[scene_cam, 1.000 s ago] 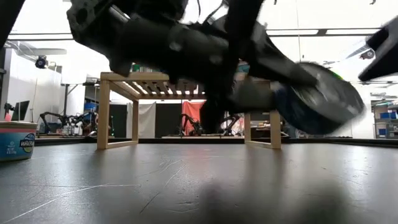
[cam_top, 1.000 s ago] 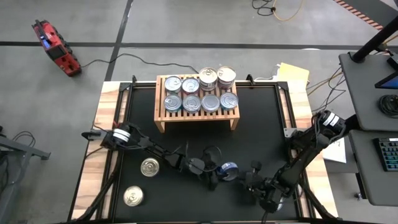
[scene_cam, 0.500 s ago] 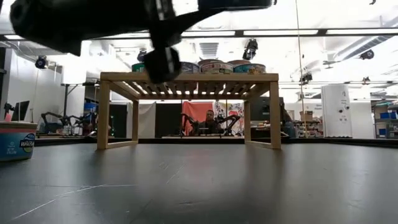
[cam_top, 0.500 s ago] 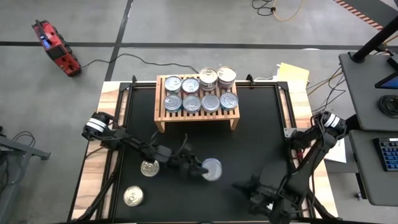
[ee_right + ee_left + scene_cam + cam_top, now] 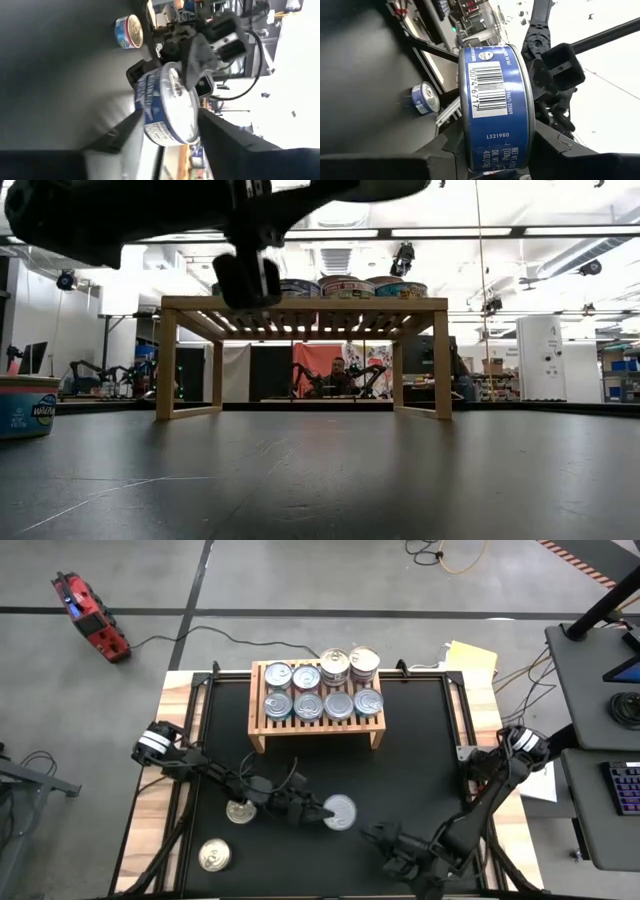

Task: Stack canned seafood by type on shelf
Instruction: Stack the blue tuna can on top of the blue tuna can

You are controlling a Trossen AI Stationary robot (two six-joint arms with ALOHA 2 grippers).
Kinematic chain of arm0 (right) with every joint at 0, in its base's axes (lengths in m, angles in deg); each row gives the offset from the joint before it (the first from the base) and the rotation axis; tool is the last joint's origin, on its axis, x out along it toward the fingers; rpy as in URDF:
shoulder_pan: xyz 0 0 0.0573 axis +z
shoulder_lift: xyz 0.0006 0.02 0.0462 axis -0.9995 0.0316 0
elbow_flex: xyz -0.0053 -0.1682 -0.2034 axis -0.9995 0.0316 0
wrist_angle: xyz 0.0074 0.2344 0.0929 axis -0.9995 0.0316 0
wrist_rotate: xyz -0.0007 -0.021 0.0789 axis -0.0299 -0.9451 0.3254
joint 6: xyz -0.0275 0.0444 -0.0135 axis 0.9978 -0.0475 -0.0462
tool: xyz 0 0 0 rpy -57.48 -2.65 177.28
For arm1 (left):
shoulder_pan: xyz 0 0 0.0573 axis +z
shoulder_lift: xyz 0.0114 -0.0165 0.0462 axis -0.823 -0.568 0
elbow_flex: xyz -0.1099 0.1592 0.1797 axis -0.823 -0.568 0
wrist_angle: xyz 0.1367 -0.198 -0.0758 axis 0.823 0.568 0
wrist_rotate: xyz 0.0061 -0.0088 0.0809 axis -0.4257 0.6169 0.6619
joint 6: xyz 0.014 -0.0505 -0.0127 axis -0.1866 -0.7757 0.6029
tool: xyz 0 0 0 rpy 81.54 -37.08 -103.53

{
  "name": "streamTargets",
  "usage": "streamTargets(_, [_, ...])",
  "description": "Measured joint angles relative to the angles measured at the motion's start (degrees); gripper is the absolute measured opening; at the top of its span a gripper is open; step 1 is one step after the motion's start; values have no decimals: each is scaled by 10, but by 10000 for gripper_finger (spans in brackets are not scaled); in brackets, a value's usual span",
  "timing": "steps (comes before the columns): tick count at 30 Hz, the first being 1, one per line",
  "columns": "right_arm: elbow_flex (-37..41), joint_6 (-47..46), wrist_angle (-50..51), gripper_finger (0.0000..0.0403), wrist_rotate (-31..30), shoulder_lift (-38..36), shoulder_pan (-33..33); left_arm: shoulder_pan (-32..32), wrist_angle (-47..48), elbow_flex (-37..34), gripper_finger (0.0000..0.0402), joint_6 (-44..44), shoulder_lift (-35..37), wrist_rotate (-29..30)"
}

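Most of the sorting looks done: the shelf (image 5: 316, 730) near the worktop's far edge already carries eight tins, four flat ones in its front row and four behind, the two at the back right standing taller as if stacked. What is left, as far as I can see, is four: a gold-lidded can (image 5: 239, 810) on the mat toward the left side, a second loose can (image 5: 214, 856) near the front-left corner, another blue can on the mat by the right arm, and the blue-labelled can (image 5: 340, 812) now up off the mat in the middle of the front half. The left gripper (image 5: 318, 811) has that blue can clamped between its fingers, holding it by the sides with the silver lid facing up, barcode showing in the wrist view (image 5: 492, 105). The right gripper (image 5: 384, 843) sits just beside it toward the front edge, a small gap between them; its fingers (image 5: 235, 137) stand parted, framing the can without touching it, nothing in them. My guess is the right gripper moves in to the blue can next, to take it from the left.
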State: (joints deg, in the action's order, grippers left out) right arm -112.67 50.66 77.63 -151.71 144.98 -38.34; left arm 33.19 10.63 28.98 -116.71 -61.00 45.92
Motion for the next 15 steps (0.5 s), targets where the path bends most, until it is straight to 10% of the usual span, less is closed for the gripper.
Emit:
streamTargets(7, [0, 77, 0, 260, -13, 12, -8, 0, 0, 19, 124, 2, 0, -11])
streamTargets(15, [0, 93, 0, 262, -27, 12, -39, -3, 4, 35, 124, 7, -1, -11])
